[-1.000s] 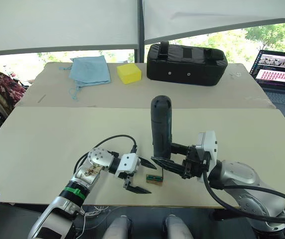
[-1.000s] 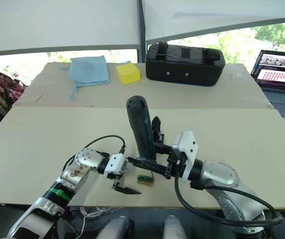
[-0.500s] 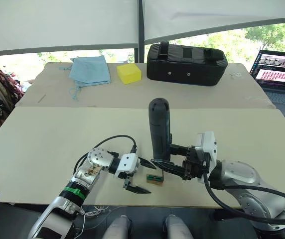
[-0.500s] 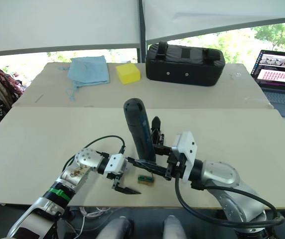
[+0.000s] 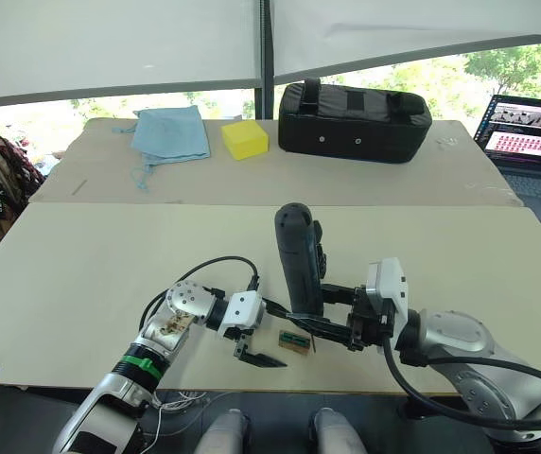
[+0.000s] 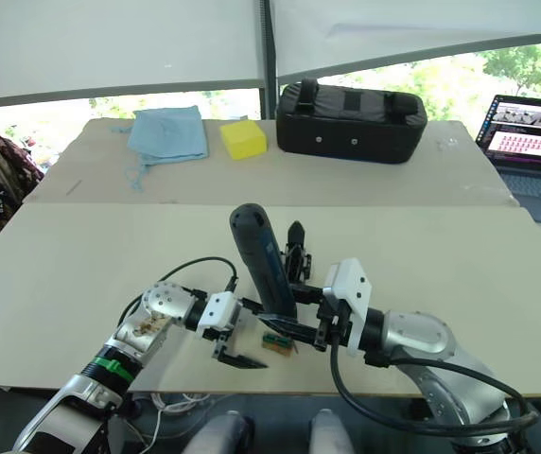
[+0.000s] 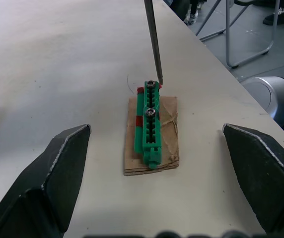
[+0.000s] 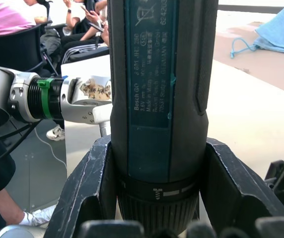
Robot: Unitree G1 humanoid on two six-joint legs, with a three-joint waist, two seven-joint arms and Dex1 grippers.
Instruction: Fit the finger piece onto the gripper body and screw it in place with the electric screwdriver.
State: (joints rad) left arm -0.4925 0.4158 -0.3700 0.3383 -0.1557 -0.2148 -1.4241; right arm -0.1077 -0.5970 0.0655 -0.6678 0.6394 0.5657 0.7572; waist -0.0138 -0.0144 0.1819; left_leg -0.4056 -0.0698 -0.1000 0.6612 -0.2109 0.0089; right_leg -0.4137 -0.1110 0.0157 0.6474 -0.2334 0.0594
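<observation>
The right gripper [image 5: 332, 322] clamps its fingers around the lower barrel of the electric screwdriver [image 5: 296, 260], which stands near upright, tilted slightly. In the left wrist view the metal bit [image 7: 152, 39] is just beside the end screw on a green screw strip [image 7: 149, 116] mounted on a scrap of cardboard [image 7: 167, 134] near the front edge of the counter [image 5: 91, 274].

Judged step: collecting a screw. Bring the bit in line with the screw head and press straight down; a slanted bit may slip out or push the strip along the counter.

The left gripper [image 5: 256, 333] rests just beside the strip, fingers [image 7: 57, 163] spread wide on either side of it, holding nothing.

The gripper body [image 6: 296, 253] stands on the counter just behind the screwdriver. The finger piece cannot be made out separately.
</observation>
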